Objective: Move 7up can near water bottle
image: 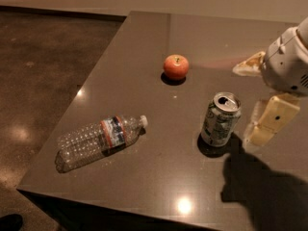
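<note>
The 7up can stands upright on the dark table, right of centre, its silver top opened. The water bottle lies on its side near the table's front left corner, white cap pointing right toward the can, well apart from it. My gripper hangs at the right edge of the view, just right of the can and slightly above it. It is open and empty, with one beige finger behind the can's level and the other finger close beside the can without touching it.
A red-orange apple sits on the table behind the can. The table's left edge and front edge drop off to a polished floor. The arm's shadow covers the front right of the table.
</note>
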